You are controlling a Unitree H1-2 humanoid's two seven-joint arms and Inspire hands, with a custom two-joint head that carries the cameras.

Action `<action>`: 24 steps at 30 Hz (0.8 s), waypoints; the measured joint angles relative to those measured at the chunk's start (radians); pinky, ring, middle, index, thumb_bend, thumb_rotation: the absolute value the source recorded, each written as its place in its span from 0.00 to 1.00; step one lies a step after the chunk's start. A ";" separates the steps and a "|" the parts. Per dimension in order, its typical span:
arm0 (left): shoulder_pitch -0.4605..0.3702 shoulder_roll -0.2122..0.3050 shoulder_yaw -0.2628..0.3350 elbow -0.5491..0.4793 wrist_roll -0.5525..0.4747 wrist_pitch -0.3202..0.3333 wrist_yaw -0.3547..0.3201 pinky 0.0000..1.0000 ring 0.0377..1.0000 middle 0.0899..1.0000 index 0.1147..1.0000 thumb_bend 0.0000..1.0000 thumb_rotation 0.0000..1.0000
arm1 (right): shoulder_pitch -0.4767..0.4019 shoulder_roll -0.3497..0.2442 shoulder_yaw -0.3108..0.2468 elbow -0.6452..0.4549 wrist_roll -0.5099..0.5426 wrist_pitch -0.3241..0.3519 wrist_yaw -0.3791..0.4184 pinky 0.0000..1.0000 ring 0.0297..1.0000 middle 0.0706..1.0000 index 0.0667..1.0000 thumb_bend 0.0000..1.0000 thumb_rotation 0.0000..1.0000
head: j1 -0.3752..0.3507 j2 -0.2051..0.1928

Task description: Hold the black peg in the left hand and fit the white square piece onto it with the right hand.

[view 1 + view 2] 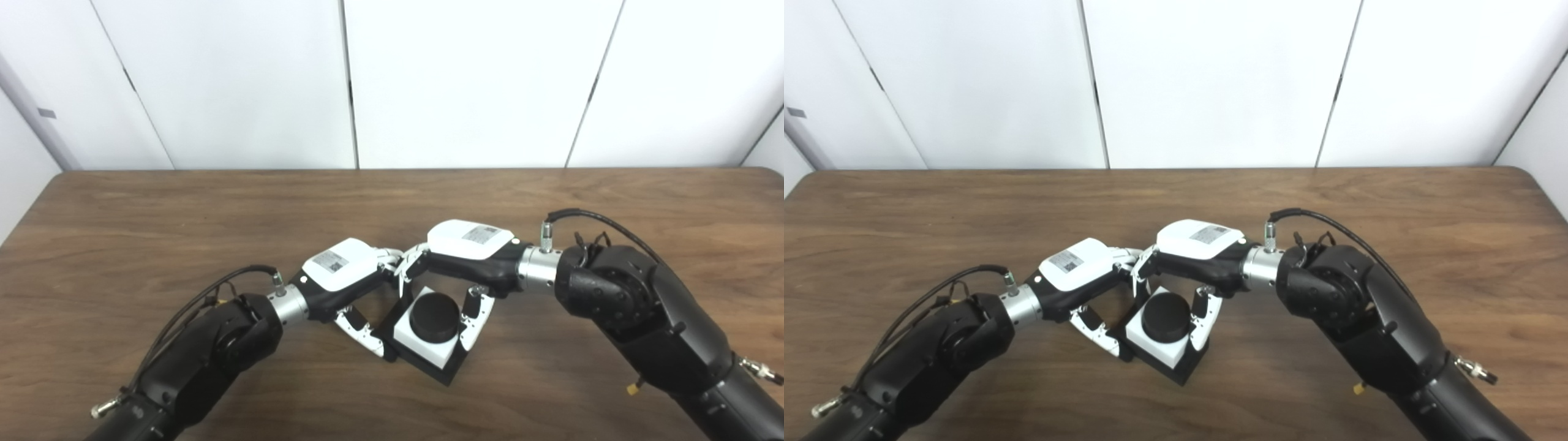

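Note:
The black peg (434, 316) stands on its black square base (446, 371) on the table, just in front of both hands. The white square piece (411, 340) sits on the base, around the peg, whose round top pokes up through it. My left hand (346, 275) is at the base's left side, with the thumb (362, 332) against its edge and the fingers curled behind it. My right hand (468, 248) reaches over from the right, with its thumb (474, 320) against the white piece's right side. The fingertips of both hands meet behind the piece and are partly hidden.
The wooden table (184, 208) stretches wide on all sides of the hands. White wall panels (453, 79) stand behind its far edge. Both forearms (1372, 324) lie low over the near part of the table.

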 measured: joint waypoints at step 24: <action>0.001 -0.005 0.000 -0.005 0.003 0.001 -0.003 0.79 0.88 0.83 0.43 0.52 0.08 | 0.008 -0.023 0.006 -0.011 -0.032 0.079 0.064 0.78 0.87 0.85 0.79 0.94 0.31 | -0.015 0.008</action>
